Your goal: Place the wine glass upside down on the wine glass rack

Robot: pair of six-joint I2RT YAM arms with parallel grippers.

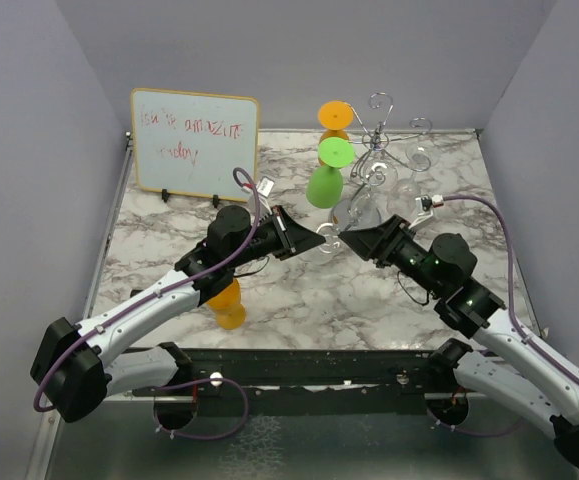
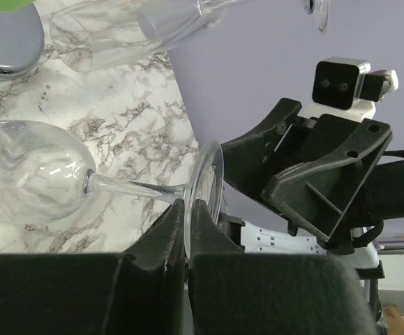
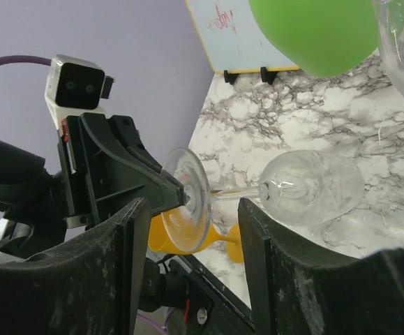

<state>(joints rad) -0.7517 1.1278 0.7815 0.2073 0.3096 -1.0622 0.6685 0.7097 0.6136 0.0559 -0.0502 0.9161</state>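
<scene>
Handover step, prob.: wine glass (image 2: 38,171) is held sideways over table centre, foot clamped betw. left gripper (image 2: 188,230) jaws; right gripper (image 3: 191,209) jaws are part open, foot just ahead; stem grasp needed next, then inversion toward wine glass rack (image 1: 384,140), back right; clamp is shown by left wrist view, not top.

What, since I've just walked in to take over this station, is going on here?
The left tool is shut on the round foot of a clear wine glass, held on its side well above the marble table. The right tool is open, facing that foot. The silver wire glass rack stands behind; the glass is not yet on it.
</scene>
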